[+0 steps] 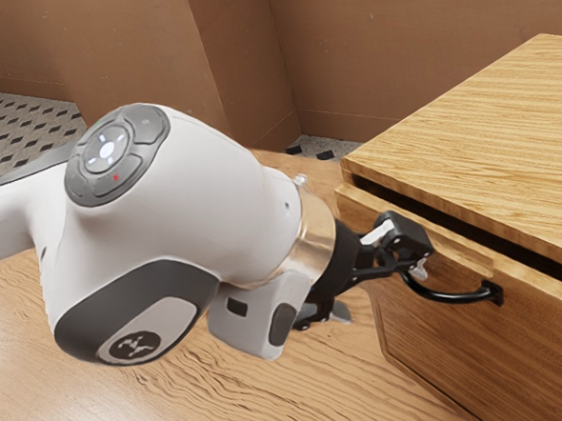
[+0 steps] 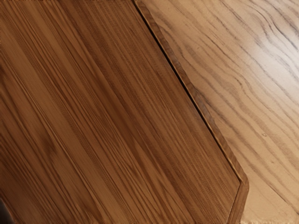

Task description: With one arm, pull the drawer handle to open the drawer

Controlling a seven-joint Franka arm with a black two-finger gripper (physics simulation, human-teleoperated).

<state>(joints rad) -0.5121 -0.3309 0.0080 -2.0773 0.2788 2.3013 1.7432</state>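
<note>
Only one finger on drawer handle (image 1: 455,298) end

Walls (image 1: 366,43): plain brown panels, meeting in corners, far side. Floor (image 1: 14,131): grey, cube-patterned, far left. Table (image 1: 130,401): light wood, wavy grain, near and left, softly lit, faint sheen.

Arm: white rounded robot arm shell (image 1: 196,225), dark grey inlays, copper-coloured wrist ring.
Gripper: black two-finger gripper (image 1: 413,255), small white details.
Handle: black curved drawer handle (image 1: 458,297).
Cabinet: honey-brown wooden drawer cabinet (image 1: 478,151), streaked grain.
Table: tan wooden table (image 1: 130,401), wavy grain.
Walls: plain brown wall panels (image 1: 347,44).
Floor: grey floor panel (image 1: 18,131), repeating cube pattern.
</note>
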